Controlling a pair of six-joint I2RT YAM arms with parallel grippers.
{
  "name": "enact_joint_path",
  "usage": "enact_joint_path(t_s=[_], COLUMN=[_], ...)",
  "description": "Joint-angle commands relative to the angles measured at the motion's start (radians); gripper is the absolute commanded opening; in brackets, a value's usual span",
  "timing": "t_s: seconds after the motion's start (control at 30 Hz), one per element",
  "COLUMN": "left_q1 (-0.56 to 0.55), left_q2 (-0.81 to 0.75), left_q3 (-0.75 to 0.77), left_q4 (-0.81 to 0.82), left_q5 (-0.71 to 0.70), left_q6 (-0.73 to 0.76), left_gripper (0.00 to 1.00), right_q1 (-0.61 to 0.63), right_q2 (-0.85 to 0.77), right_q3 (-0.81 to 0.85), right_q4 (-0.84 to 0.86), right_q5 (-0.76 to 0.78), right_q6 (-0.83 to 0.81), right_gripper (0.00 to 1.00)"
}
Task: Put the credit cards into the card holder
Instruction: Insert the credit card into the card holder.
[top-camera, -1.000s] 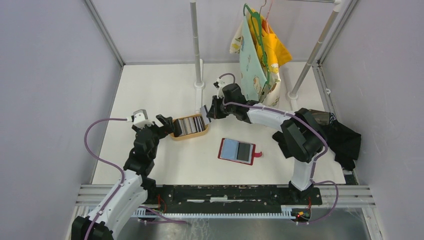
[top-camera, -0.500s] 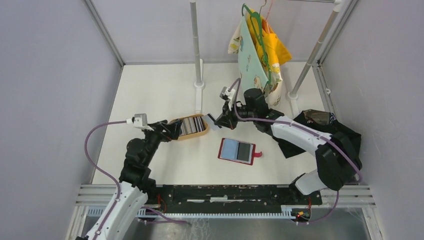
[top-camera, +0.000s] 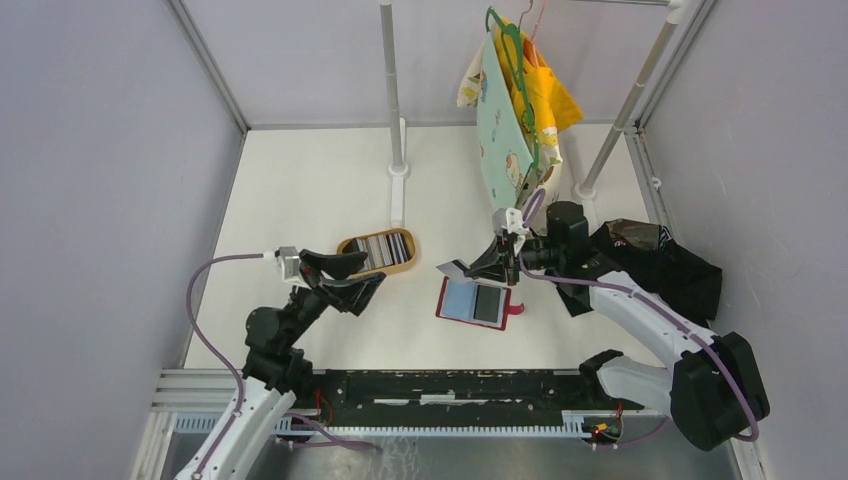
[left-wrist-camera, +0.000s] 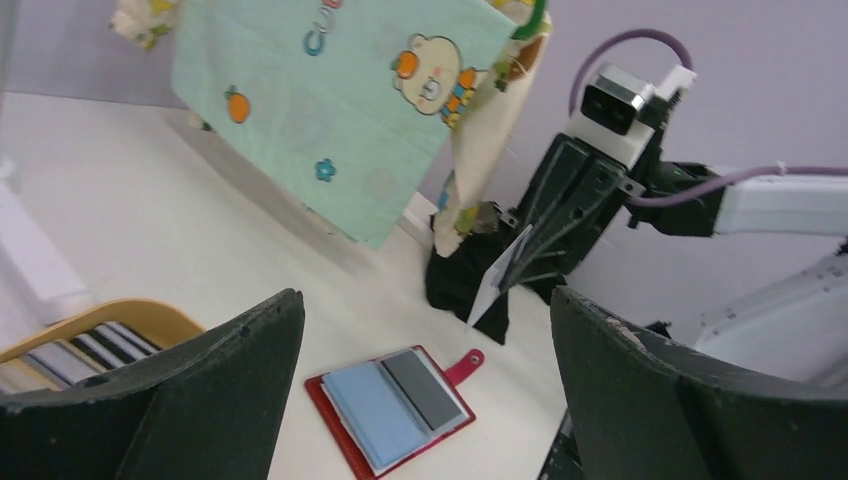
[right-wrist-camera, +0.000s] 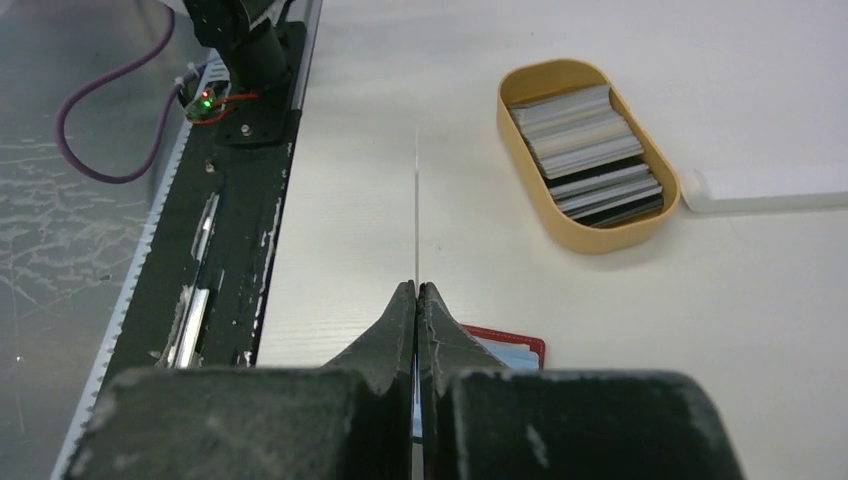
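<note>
The red card holder (top-camera: 474, 302) lies open on the white table, its grey-blue lining up and a dark card in its right pocket. My right gripper (top-camera: 472, 270) hovers high above the holder's far left corner, shut on a pale credit card (top-camera: 452, 268). That card shows edge-on (right-wrist-camera: 416, 200) past the fingertips in the right wrist view. More credit cards (top-camera: 380, 248) stand stacked in the tan oval tray (top-camera: 411, 262). Near the tray's front left, my left gripper (top-camera: 368, 272) hangs open and empty. Its view looks across the card holder (left-wrist-camera: 390, 405) at the right gripper (left-wrist-camera: 530, 262).
A green printed cloth (top-camera: 505, 120) and yellow fabric hang from a hanger at the back right. Black cloth (top-camera: 685, 275) is bunched at the right edge. A pole (top-camera: 392, 90) with a white base (top-camera: 398, 195) stands behind the tray. A black rail (top-camera: 450, 385) lines the near edge.
My right gripper has carried the card from the tray's right end to high over the card holder. My left gripper has drawn back from the tray toward the near side, still open.
</note>
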Motion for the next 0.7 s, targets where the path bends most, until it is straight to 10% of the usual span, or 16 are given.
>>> enact_joint_path(t_s=[0.0, 0.67], left_q1=[-0.096, -0.648], left_q2=[-0.029, 0.564], left_q3=[-0.050, -0.036], left_q4=[0.214, 0.622], left_q5=[0.022, -0.350], left_q6=[-0.012, 0.471], left_gripper=[0.97, 0.92], right_q1=[-0.019, -0.028], right_q2=[-0.048, -0.047], right_q3=[-0.032, -0.055], right_q4=[0.204, 0.256], right_q5=[-0.154, -0.240], right_q6=[0.087, 0.107], right_gripper=[0.00, 0.00])
